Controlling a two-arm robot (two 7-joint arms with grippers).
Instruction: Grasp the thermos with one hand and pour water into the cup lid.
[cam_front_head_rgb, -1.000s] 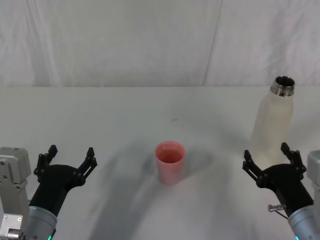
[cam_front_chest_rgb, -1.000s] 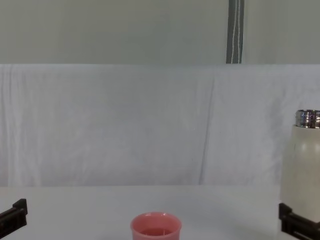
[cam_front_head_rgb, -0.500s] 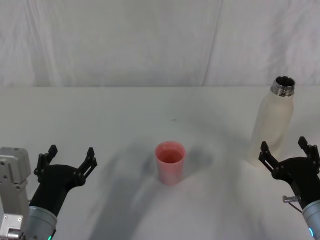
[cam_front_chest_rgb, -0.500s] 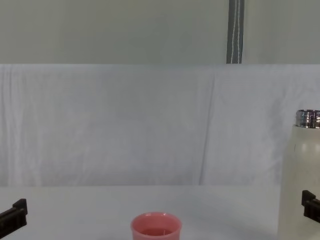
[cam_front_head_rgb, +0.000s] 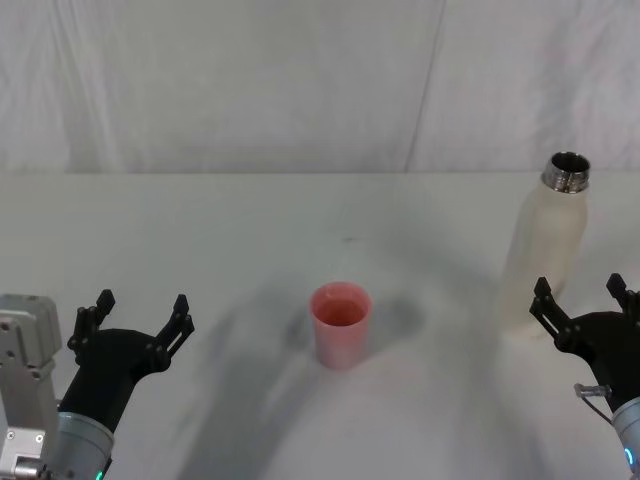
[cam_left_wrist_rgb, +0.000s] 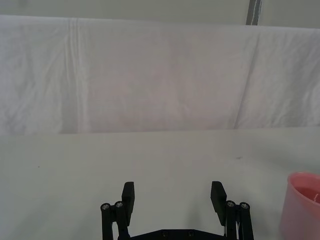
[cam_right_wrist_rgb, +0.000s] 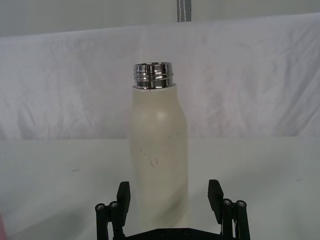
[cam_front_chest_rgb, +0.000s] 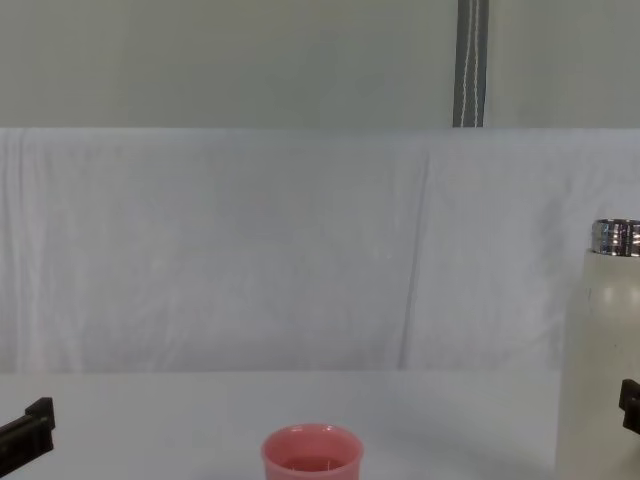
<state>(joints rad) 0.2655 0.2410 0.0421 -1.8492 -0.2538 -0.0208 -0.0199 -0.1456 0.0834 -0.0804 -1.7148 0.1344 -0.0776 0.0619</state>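
Note:
The cream-white thermos (cam_front_head_rgb: 546, 248) stands upright at the table's right side, its steel neck uncapped. My right gripper (cam_front_head_rgb: 579, 290) is open just in front of its base. In the right wrist view the thermos (cam_right_wrist_rgb: 157, 150) stands just beyond the right gripper (cam_right_wrist_rgb: 169, 192), in line with the gap between the spread fingers. The salmon-pink cup lid (cam_front_head_rgb: 341, 322) stands upright at the table's middle, also seen low in the chest view as the cup lid (cam_front_chest_rgb: 311, 458). My left gripper (cam_front_head_rgb: 142, 303) is open at the near left, with nothing in it.
White cloth hangs as a backdrop behind the table. A wide bare stretch separates the cup lid from the thermos. The cup lid (cam_left_wrist_rgb: 304, 202) sits to one side of the left gripper (cam_left_wrist_rgb: 172, 192).
My right gripper has moved to the right, from in front of the thermos's left side to in front of its base. The left arm, cup lid and thermos have not moved.

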